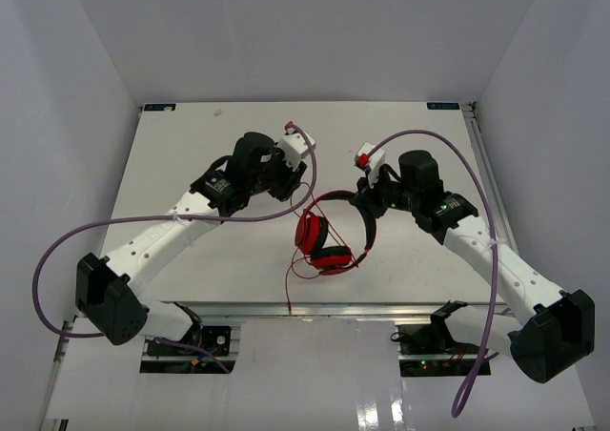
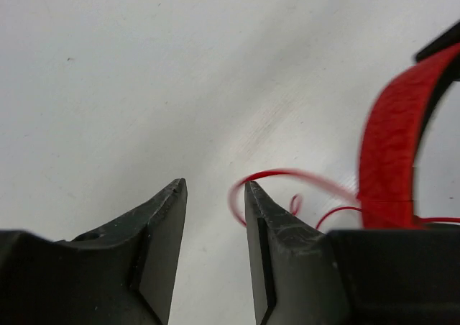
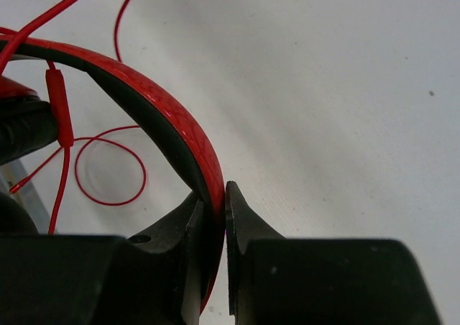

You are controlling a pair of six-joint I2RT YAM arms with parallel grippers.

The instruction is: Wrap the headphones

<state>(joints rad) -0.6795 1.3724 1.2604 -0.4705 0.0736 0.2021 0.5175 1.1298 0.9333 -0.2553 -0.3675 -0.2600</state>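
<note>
The red headphones (image 1: 322, 240) hang over the table's middle front, their two round earcups folded together and the headband (image 1: 366, 223) arching to the right. My right gripper (image 3: 214, 195) is shut on the black-and-red headband (image 3: 180, 127). The thin red cord (image 1: 291, 277) trails from the earcups toward the front edge, and loops of it show in the right wrist view (image 3: 109, 168). My left gripper (image 2: 214, 188) is open and empty just left of the headband (image 2: 392, 142), with a blurred loop of cord (image 2: 267, 175) curling round its right fingertip (image 2: 253, 190).
Thick purple robot cables (image 1: 448, 154) arc over both arms. The white table (image 1: 191, 145) is walled by white panels at left, back and right. A metal rail (image 1: 315, 309) runs along its front edge.
</note>
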